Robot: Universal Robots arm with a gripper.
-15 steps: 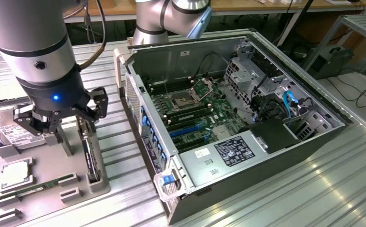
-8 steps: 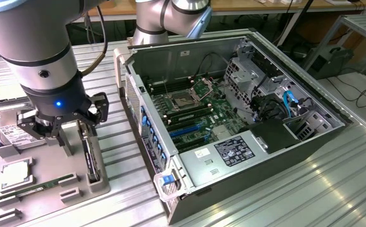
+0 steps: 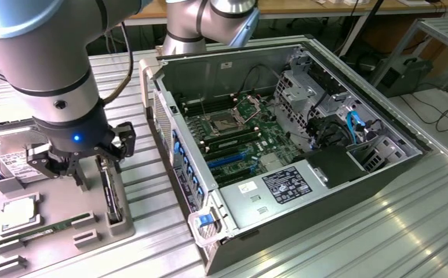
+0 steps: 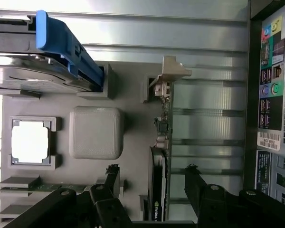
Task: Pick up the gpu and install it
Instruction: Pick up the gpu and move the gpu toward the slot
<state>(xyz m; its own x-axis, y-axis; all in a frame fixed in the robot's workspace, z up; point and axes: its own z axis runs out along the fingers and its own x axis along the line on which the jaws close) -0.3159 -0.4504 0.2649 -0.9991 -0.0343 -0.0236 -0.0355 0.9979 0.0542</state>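
Grey tray (image 4: 133, 118), gpu (image 4: 157, 190) on edge, claw (image 4: 153, 173) spread astride, gaps both sides.

gpu (image 4: 157, 185): you can just make out the NVIDIA logo (image 4: 157, 210) on its dark edge
case stickers (image 4: 268, 140): barcode and small print, you can't read any of it
power supply label (image 3: 286, 185): white print on black, unreadable
hard drive label (image 3: 11, 162): same deal, unreadable
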